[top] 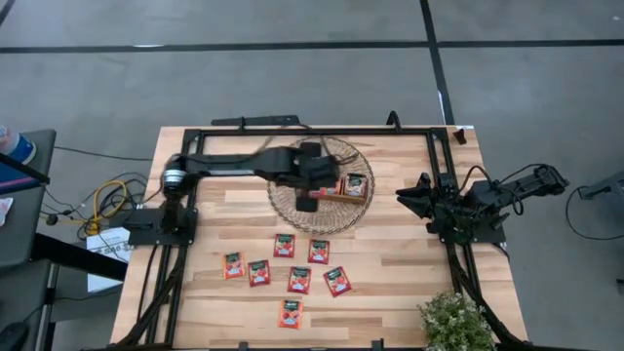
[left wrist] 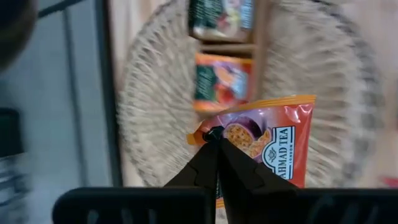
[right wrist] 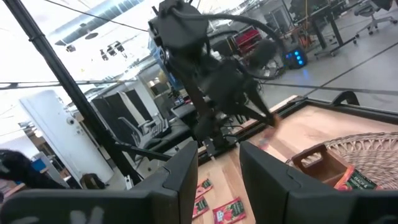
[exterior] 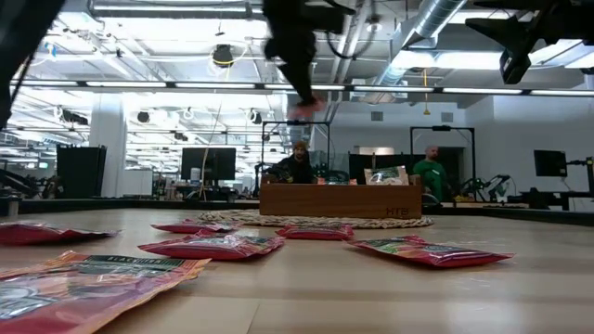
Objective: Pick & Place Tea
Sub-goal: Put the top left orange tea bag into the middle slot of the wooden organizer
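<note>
Left gripper (left wrist: 216,140) pinches one red-orange tea sachet (left wrist: 267,146) by its corner, fingers pressed together on the foil, and hangs raised over the round woven mat (top: 292,210) near the table's far middle. Under it on the mat sits the brown wooden tray (top: 343,194), already carrying sachets in its compartments; in the left wrist view the held sachet dangles just short of the tray's nearest compartment.

Black rails frame the wooden table (top: 390,253) along its far edge and both sides, and the arm bases stand at the left and right edges, so the open room lies in the middle and toward the near edge. That near half carries the loose sachets (top: 299,280): seven red-orange packets lying flat, spread in a rough cluster with gaps between them, the farthest ones just off the mat's rim. A small plant (top: 455,322) occupies the near right corner.

Right gripper (right wrist: 219,165) waits folded back at the right edge with its fingers spread.
</note>
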Motion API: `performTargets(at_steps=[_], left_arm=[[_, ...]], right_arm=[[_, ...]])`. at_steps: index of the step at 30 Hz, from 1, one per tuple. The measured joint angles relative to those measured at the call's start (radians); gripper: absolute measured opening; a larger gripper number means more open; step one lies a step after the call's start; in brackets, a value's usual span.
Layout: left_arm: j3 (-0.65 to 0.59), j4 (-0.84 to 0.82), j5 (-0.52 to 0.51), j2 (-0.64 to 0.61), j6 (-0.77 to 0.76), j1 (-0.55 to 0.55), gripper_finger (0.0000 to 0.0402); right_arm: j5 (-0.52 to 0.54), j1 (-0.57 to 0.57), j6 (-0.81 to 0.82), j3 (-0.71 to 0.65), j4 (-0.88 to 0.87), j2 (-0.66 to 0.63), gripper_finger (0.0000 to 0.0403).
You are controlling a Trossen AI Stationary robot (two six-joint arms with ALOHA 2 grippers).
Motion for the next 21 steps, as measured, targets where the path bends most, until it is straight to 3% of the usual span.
performTargets(at_steps=[7, 21], left_arm=[[0.210, 0.039, -0.144, 0.196, 0.035, 0.004, 0.0000], [0.221, 0.189, -0.398, 0.321, 0.145, -0.003, 0.0000]], right_arm=[[-0.001, 0.000, 0.000, 0.000, 0.000, 0.000, 0.0111], [-0.001, 0.000, -0.002, 0.000, -0.016, 0.000, 0.0111]])
